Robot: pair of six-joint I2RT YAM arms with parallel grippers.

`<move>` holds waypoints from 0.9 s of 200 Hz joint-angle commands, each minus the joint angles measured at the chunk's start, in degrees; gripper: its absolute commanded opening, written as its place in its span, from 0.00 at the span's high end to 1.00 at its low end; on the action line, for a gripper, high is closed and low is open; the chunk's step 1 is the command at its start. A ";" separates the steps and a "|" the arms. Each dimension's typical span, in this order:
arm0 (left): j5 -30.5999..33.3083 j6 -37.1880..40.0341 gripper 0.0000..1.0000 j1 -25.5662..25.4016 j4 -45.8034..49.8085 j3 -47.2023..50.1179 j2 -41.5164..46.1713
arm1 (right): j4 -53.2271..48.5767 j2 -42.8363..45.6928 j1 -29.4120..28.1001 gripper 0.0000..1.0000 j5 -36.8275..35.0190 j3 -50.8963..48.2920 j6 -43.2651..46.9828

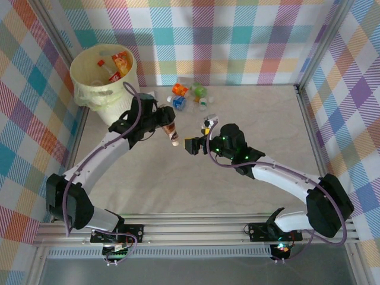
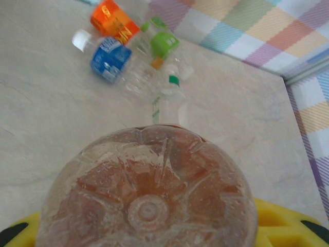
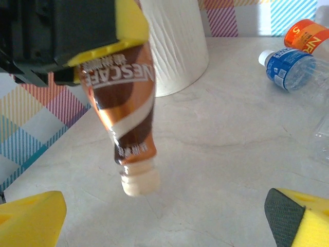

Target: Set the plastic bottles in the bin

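Note:
My left gripper (image 1: pixel 165 121) is shut on a brown-labelled coffee bottle (image 1: pixel 171 133), held above the table with its cream cap pointing down. In the left wrist view the bottle's ribbed base (image 2: pixel 149 195) sits between the yellow pads. My right gripper (image 1: pixel 193 144) stands open just right of the bottle, with the cap hanging (image 3: pixel 138 181) ahead of its spread yellow fingertips (image 3: pixel 31 218) and nothing between them. The cream bin (image 1: pixel 110 98) stands at the far left with red and orange bottles (image 1: pixel 116 65) inside. More plastic bottles (image 1: pixel 187 95) lie clustered near the back wall.
The cluster holds an orange-labelled bottle (image 2: pixel 113 20), a blue-labelled one (image 2: pixel 110 56), a green-labelled one (image 2: pixel 163 43) and a clear one (image 2: pixel 172 103) nearer me. Checked walls and metal rails (image 1: pixel 304 113) enclose the table. The bin's ribbed wall (image 3: pixel 177 46) rises behind the held bottle.

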State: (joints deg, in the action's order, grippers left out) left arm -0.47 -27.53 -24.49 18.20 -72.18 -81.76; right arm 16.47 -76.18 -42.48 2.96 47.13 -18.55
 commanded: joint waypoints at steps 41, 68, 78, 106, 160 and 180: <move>5.81 3.96 0.56 10.78 2.96 -10.54 1.66 | -0.73 1.30 -0.33 0.00 -2.35 -0.31 -1.47; 7.30 3.98 0.56 15.83 3.99 -17.15 -0.77 | -0.85 1.90 -0.32 0.00 -3.24 -0.24 -2.72; 7.15 3.97 0.55 17.29 3.29 -19.28 -1.68 | -0.79 2.17 -0.32 0.00 -3.68 -0.46 -2.63; 6.96 5.16 0.52 19.86 -1.76 -22.96 -2.68 | -1.45 3.09 -0.32 0.00 -4.26 -0.83 -1.64; 14.71 13.33 0.51 21.32 -6.95 -32.27 -6.58 | -1.76 4.84 -0.32 0.00 -4.97 -2.29 -1.51; 20.48 18.18 0.51 21.54 -9.69 -33.45 -7.95 | -1.88 5.23 -0.33 0.00 -4.96 -2.44 -1.52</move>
State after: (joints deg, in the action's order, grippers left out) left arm 12.47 -16.69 -4.12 14.20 -103.04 -88.29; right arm 15.07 -72.44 -42.48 -1.19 45.52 -20.29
